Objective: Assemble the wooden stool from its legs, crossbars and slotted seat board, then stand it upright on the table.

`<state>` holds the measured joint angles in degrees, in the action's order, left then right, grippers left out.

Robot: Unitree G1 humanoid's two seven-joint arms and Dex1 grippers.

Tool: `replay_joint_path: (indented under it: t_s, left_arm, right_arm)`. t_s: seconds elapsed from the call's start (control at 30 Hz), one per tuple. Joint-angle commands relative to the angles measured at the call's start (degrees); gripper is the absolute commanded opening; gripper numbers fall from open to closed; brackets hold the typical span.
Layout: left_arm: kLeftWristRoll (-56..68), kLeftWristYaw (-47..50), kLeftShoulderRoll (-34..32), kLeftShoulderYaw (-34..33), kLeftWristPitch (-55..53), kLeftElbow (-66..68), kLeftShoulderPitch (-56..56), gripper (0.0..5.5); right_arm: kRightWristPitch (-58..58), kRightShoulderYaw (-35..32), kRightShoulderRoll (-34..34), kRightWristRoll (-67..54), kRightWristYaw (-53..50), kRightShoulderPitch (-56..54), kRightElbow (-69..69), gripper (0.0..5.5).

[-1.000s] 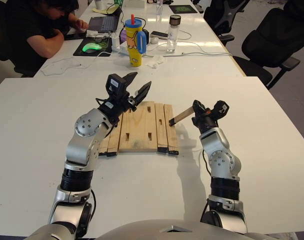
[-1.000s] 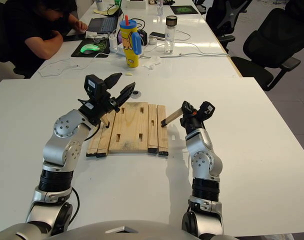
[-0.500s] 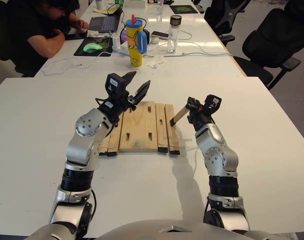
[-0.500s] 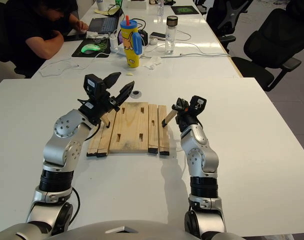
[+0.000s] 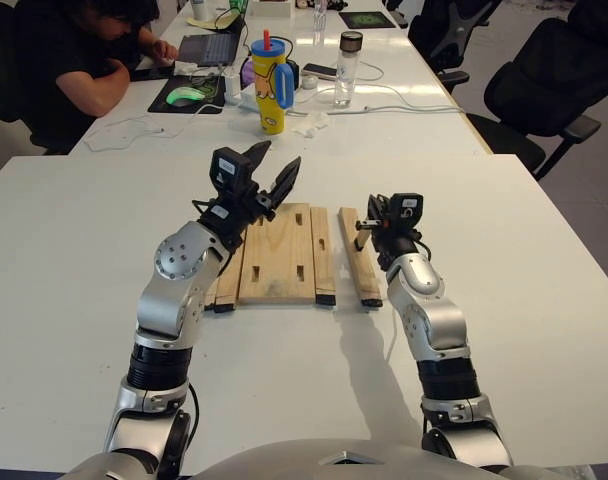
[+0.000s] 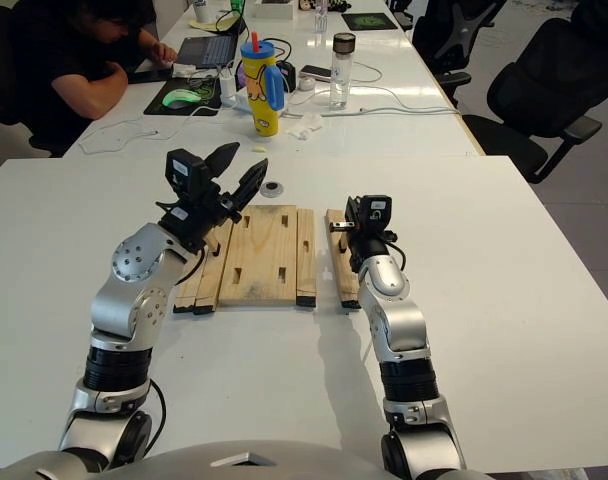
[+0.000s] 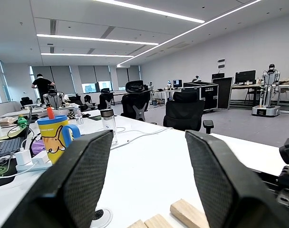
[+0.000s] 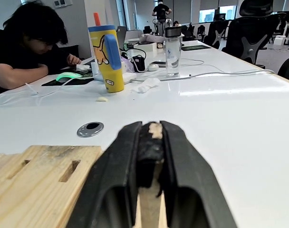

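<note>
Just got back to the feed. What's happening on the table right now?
The right gripper is shut on the top end of a short crossbar, which stands up from a leg lying on the white table a little apart, to the right of the other parts. The left gripper hangs open above the far left corner of the slotted seat board. More wooden pieces lie flat along the board's sides. Crossbars are already stuck into legs.

The white bench (image 5: 74, 260) has the slotted seat board (image 5: 279, 255) lying flat. Two wooden strips (image 6: 202, 288) hug its left edge and another strip (image 5: 323, 250) its right. A leg (image 5: 364, 275) lies a bit further right, with a cable grommet (image 6: 273, 187) just beyond the board.
</note>
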<state>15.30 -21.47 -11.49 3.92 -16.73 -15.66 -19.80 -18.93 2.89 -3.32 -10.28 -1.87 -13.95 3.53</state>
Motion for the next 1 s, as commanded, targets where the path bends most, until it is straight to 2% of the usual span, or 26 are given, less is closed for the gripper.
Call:
replay_joint_path:
  t_s: [0.03,0.3,0.33,0.53,0.7,0.87,1.0]
  left_arm:
    - [-0.69,0.25,0.06,0.87,-0.82,-1.22,0.87,2.81]
    - [-0.93,0.12,0.06,0.65,-0.07,-0.05,0.48,2.81]
    - [-0.98,0.14,0.08,0.62,0.05,0.11,0.38,2.81]
    - [-1.36,0.61,0.59,0.46,0.83,0.51,0.58,2.81]
    - [-1.66,0.97,1.06,0.62,1.48,0.88,0.87,2.81]
    - [-1.95,1.60,1.58,0.82,1.77,0.64,1.25,2.81]
    - [-2.12,1.38,1.71,0.78,1.83,0.61,1.01,2.81]
  right_arm:
    - [-3.56,0.61,-0.32,1.41,1.18,6.15,-5.18,0.44]
    - [1.58,1.23,-1.29,4.00,3.78,3.80,-4.23,0.43]
    - [2.76,0.70,-1.34,3.88,4.14,3.25,-2.79,0.79]
    - [3.14,-2.41,-1.71,0.45,7.01,-2.14,3.04,1.82]
    - [-0.81,-4.67,-2.32,-2.09,7.40,-9.81,9.14,1.82]
    - [0.99,-5.70,-2.59,-1.83,8.35,-18.87,1.31,1.82]
    - [-1.34,-4.29,-1.82,0.45,7.44,-16.75,-9.37,1.82]
